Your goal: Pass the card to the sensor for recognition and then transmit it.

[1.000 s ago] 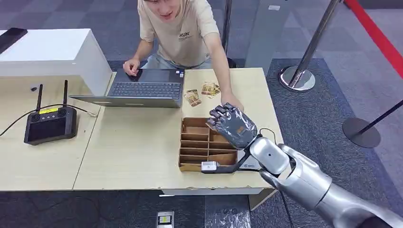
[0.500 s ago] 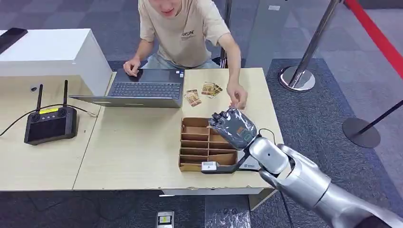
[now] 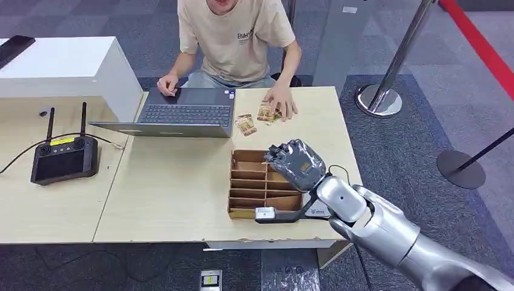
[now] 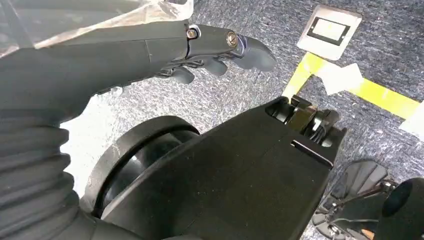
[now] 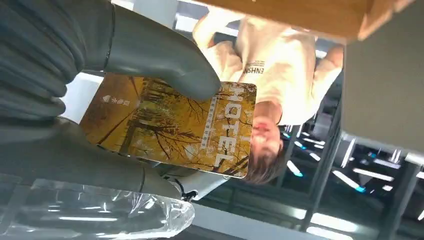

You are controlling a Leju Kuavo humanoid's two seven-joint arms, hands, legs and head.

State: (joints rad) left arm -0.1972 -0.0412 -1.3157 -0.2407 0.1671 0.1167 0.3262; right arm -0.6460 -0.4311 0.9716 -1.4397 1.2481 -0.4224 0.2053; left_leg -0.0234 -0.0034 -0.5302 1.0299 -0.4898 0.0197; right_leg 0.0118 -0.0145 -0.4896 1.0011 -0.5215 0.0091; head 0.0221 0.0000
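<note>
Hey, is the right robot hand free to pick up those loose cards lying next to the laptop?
Probably not yet. The right robot hand already pinches a golden hotel card, and a person's hand rests on the loose cards on the light wooden table.

- The right arm reaches in from the lower right, bent at the wrist, over the near right part of the table [image 3: 182,182].
- The right hand [image 3: 295,162] hovers above the table, its thumb [image 5: 160,60] and fingers pinching a card [image 5: 175,127].
- The left hand [image 4: 210,45] hangs beside the table, above the floor, fingers loosely curled and holding nothing.
</note>
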